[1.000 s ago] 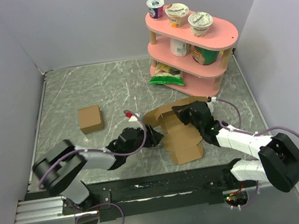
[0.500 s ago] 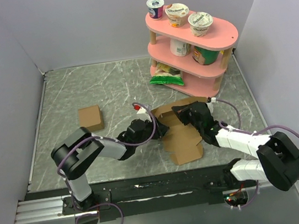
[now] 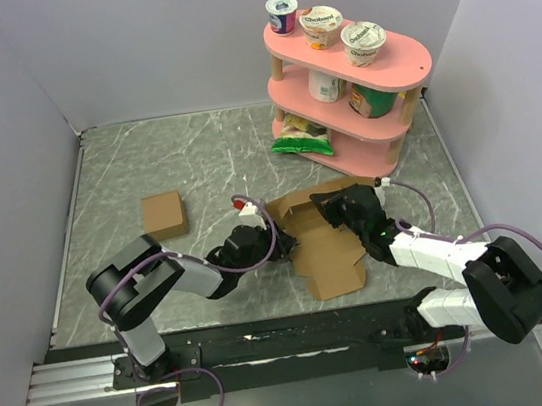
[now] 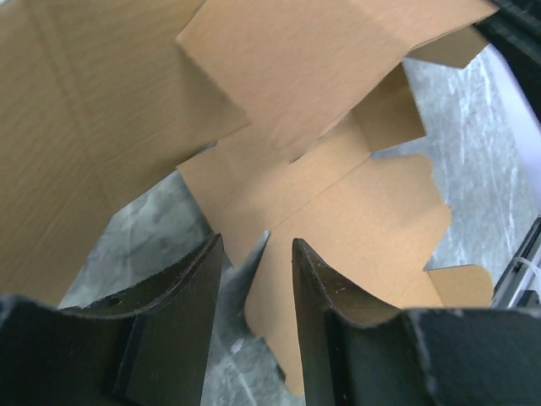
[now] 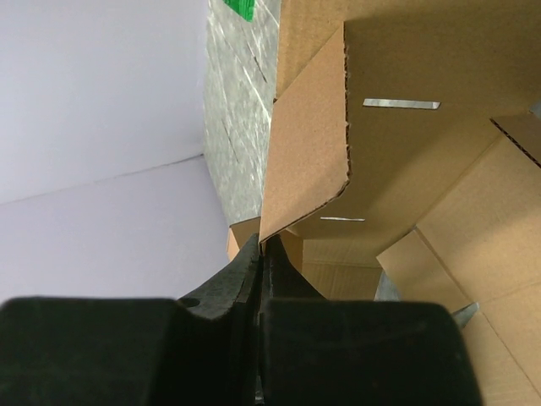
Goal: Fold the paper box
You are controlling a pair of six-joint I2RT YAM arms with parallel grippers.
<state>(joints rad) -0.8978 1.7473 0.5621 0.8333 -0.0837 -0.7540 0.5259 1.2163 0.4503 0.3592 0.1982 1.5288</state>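
Note:
The paper box (image 3: 331, 255) is a brown cardboard cutout lying partly flat at the table's middle, its far panels lifted. My right gripper (image 3: 326, 205) is at the sheet's far edge. In the right wrist view it (image 5: 262, 244) is shut on the edge of a raised flap of the box (image 5: 406, 169). My left gripper (image 3: 279, 247) lies low at the sheet's left edge. In the left wrist view its jaws (image 4: 258, 254) stand apart with only table and the edge of the cardboard (image 4: 355, 211) between and beyond them; a raised panel hangs above.
A small neat brown cardboard cube (image 3: 164, 215) sits at the left. A pink three-level shelf (image 3: 388, 67) with yogurt cups stands at the back right, with a green snack bag (image 3: 303, 141) at its foot. Grey walls enclose the marble-patterned table (image 3: 185, 165).
My left arm has raised its elbow and pushed its gripper closer to the sheet's left edge, its jaws narrower than before. The right gripper has kept hold of the raised flap.

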